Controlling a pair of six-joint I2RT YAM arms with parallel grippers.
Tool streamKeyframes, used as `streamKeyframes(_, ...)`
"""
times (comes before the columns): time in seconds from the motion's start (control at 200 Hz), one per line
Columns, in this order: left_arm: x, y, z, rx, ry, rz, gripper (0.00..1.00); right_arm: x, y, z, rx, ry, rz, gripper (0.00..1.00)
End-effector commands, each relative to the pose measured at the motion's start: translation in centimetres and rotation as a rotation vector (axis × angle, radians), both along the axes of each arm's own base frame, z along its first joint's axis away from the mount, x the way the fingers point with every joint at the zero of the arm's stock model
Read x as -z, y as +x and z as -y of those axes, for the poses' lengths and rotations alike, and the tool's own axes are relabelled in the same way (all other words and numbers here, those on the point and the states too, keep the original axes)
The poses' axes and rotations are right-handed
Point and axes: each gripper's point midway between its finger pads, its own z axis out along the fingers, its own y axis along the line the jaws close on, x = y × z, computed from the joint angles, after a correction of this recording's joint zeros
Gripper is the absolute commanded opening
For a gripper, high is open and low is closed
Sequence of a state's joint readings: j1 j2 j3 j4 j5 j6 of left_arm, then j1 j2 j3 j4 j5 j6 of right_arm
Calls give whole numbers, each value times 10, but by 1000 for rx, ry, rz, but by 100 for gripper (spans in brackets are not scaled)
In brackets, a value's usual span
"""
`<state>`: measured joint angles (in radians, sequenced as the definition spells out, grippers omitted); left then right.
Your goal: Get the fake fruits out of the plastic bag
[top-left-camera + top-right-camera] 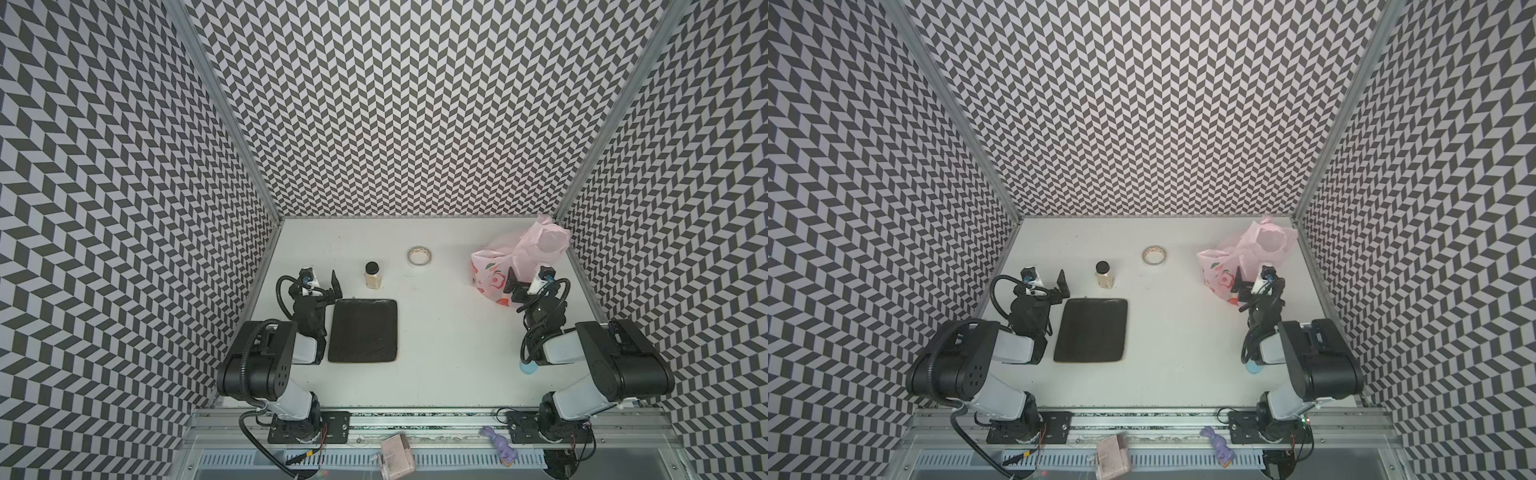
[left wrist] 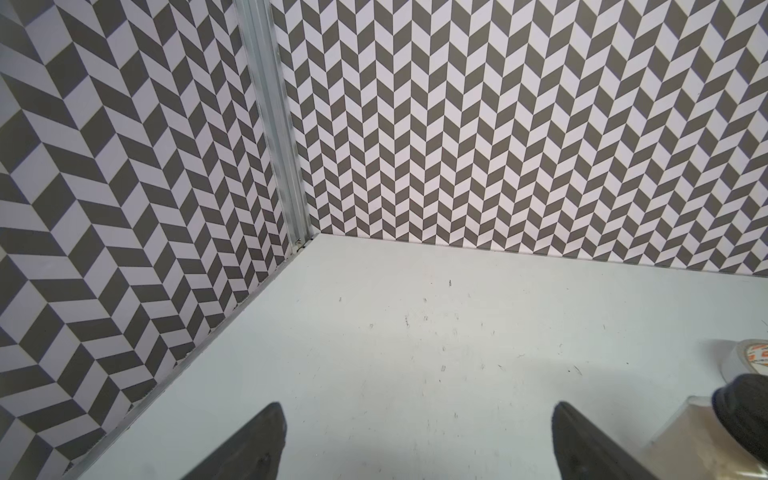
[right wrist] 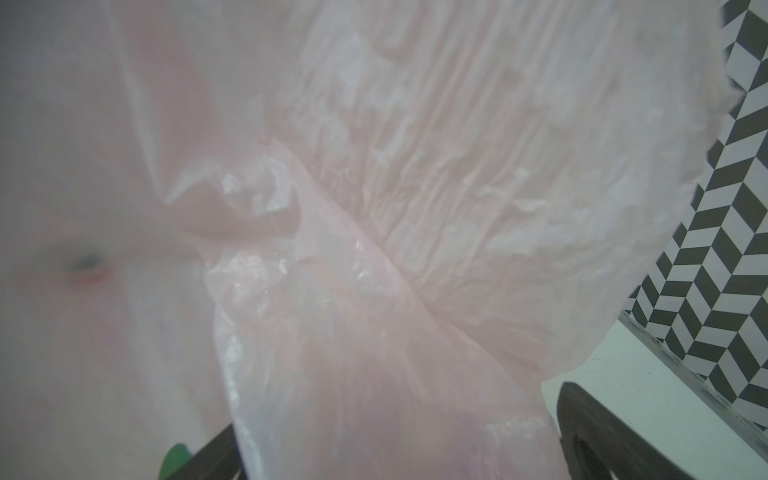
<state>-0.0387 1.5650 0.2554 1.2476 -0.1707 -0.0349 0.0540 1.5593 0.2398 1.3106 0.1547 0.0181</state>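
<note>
The pink plastic bag (image 1: pixel 536 245) (image 1: pixel 1266 243) stands crumpled at the back right of the table, against the right wall. My right gripper (image 1: pixel 524 279) (image 1: pixel 1253 277) is open and pressed up to the bag's near side. In the right wrist view the bag (image 3: pixel 415 187) fills the picture, and its film lies between the spread fingers (image 3: pixel 582 432) of the right gripper (image 3: pixel 395 424). The fake fruits are hidden inside; only a blurred red-green spot shows through the film. My left gripper (image 1: pixel 321 286) (image 1: pixel 1046 284) (image 2: pixel 415 415) hangs open over bare table at the left.
A black square tray (image 1: pixel 363 332) (image 1: pixel 1092 330) lies beside the left arm. Behind it stands a small jar with a black lid (image 1: pixel 372 275) (image 1: pixel 1104 274) (image 2: pixel 739 419), and further back a tape roll (image 1: pixel 419 255) (image 1: pixel 1154 254) (image 2: pixel 748 361). Patterned walls close three sides.
</note>
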Motion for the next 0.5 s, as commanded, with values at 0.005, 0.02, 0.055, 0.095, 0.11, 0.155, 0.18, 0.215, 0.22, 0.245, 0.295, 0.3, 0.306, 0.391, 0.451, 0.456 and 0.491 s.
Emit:
streamKeyframes(0.005, -6, -2, -1, -3, 9, 22, 100, -7, -2, -1, -7, -11, 35, 100)
streamKeyframes(0.02, -6, -2, -2, -3, 8, 23, 100, -6, -2, -1, -7, -10, 34, 100)
streamKeyframes(0.055, -6, -2, -2, -3, 9, 22, 100, -6, -2, -1, -7, -10, 34, 99)
streamKeyframes(0.095, -5, -2, -2, -3, 8, 20, 100, -7, -2, -1, -8, -10, 35, 99)
streamKeyframes(0.11, -5, -2, -2, -3, 8, 20, 100, -7, -2, 0, -6, -10, 35, 100)
streamKeyframes(0.155, -5, -2, -1, -1, 8, 20, 100, -7, -2, -1, -7, -11, 35, 100)
streamKeyframes(0.18, -5, -2, -1, -1, 8, 19, 100, -6, -2, 0, -6, -10, 34, 99)
streamKeyframes(0.215, -5, -2, -2, -2, 8, 20, 100, -6, -2, -1, -6, -10, 33, 100)
streamKeyframes(0.22, -6, -2, -1, -2, 7, 21, 100, -6, -2, -1, -7, -11, 34, 100)
streamKeyframes(0.245, -5, -2, -2, 0, 6, 20, 100, -6, -2, -1, -7, -10, 34, 100)
streamKeyframes(0.295, -5, -2, -2, 2, 5, 20, 100, -6, -2, -1, -7, -10, 34, 100)
streamKeyframes(0.3, -5, -2, -1, 3, 5, 20, 100, -6, -2, 0, -6, -10, 33, 99)
streamKeyframes(0.306, -5, -2, -1, 3, 5, 20, 100, -6, -2, -1, -7, -11, 33, 99)
streamKeyframes(0.391, -5, -2, -2, 3, 5, 20, 100, -7, -2, -1, -7, -10, 35, 99)
streamKeyframes(0.451, -5, -2, -1, 4, 5, 19, 100, -7, -2, -1, -7, -10, 35, 99)
streamKeyframes(0.456, -5, -2, -1, 5, 4, 19, 100, -6, -2, 0, -6, -10, 34, 100)
streamKeyframes(0.491, -5, -2, -1, 5, 4, 17, 100, -7, -2, -1, -7, -10, 34, 99)
